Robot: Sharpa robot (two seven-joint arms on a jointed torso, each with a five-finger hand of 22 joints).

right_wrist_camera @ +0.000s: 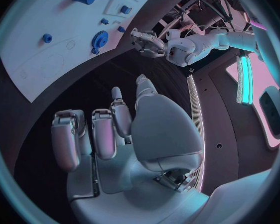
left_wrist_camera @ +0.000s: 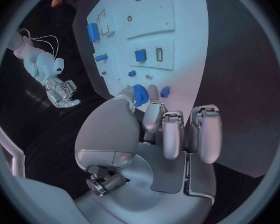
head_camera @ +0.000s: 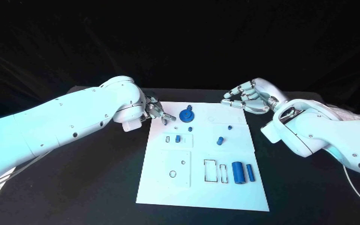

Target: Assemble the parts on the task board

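Just beside the empty, spread-fingered left robot hand [head_camera: 155, 110], the blue gear [head_camera: 187, 114] lies on the task board [head_camera: 202, 188].

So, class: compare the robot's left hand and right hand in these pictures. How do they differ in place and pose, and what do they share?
1. The left hand reaches over the task board's far left corner, close to the blue round gear-like part; the right hand hangs beyond the board's far right corner, away from any part.
2. The left hand's fingers point at the board; the right hand's fingers are curled inward.

Shared: both are silver and hold nothing.
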